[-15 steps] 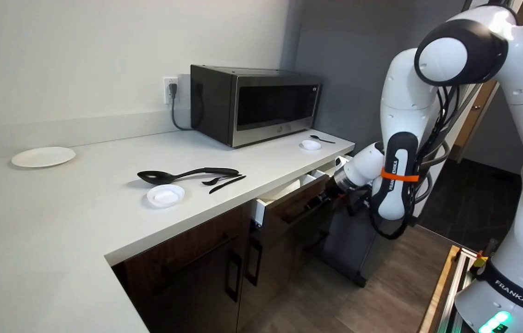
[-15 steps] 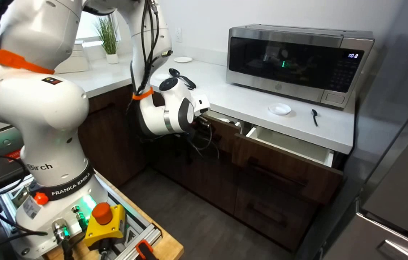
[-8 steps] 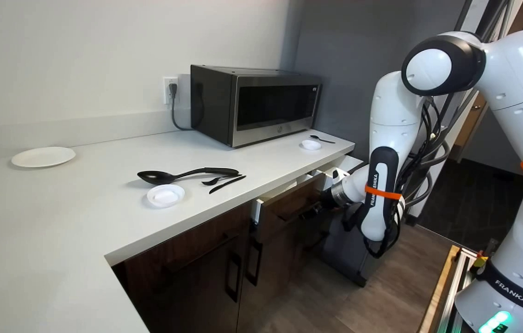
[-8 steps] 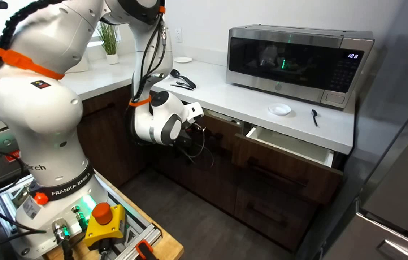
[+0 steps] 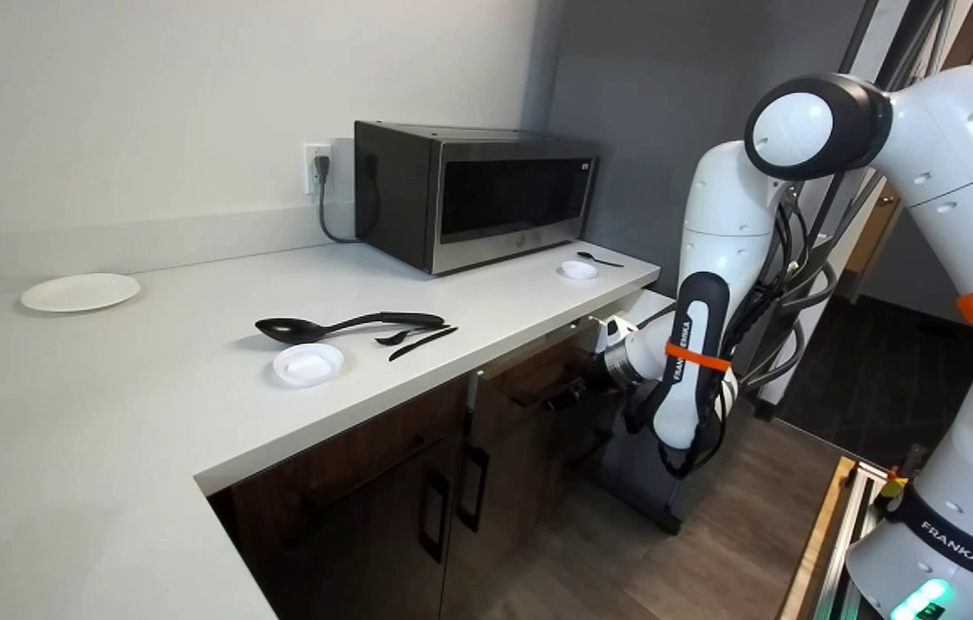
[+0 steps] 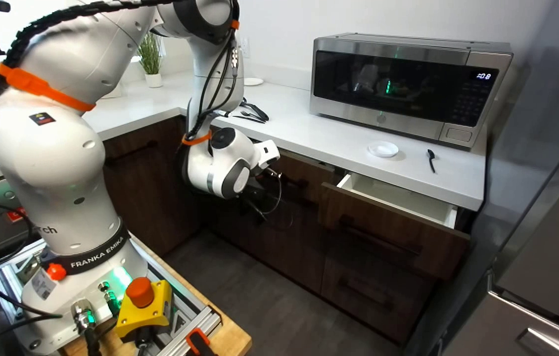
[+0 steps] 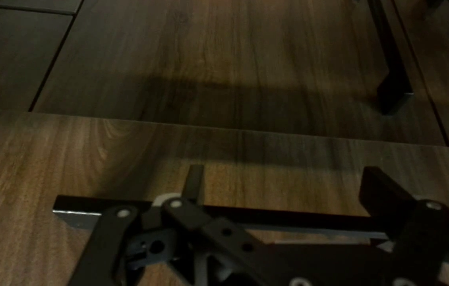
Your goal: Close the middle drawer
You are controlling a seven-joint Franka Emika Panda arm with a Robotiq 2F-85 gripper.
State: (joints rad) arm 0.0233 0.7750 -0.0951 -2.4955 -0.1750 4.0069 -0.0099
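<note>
At the middle drawer [image 5: 534,375], the gripper [image 7: 283,174] is spread wide. Best push squarely, easing off once flush.

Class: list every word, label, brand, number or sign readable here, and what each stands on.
"FRANKA EMIKA": black base band.
"FRAN" and "EMIKA": forearm, split by the orange strap.
"rch": the arm's lower column, start out of sight.
"08": microwave clock, leading digit blurred.
Too small or blurred: microwave keypad, microwave badge, white tag, red label, shoulder sticker.

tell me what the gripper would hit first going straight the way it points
Most likely the middle drawer: its bar handle or wood front, though depth leaves unclear which comes first.
</note>
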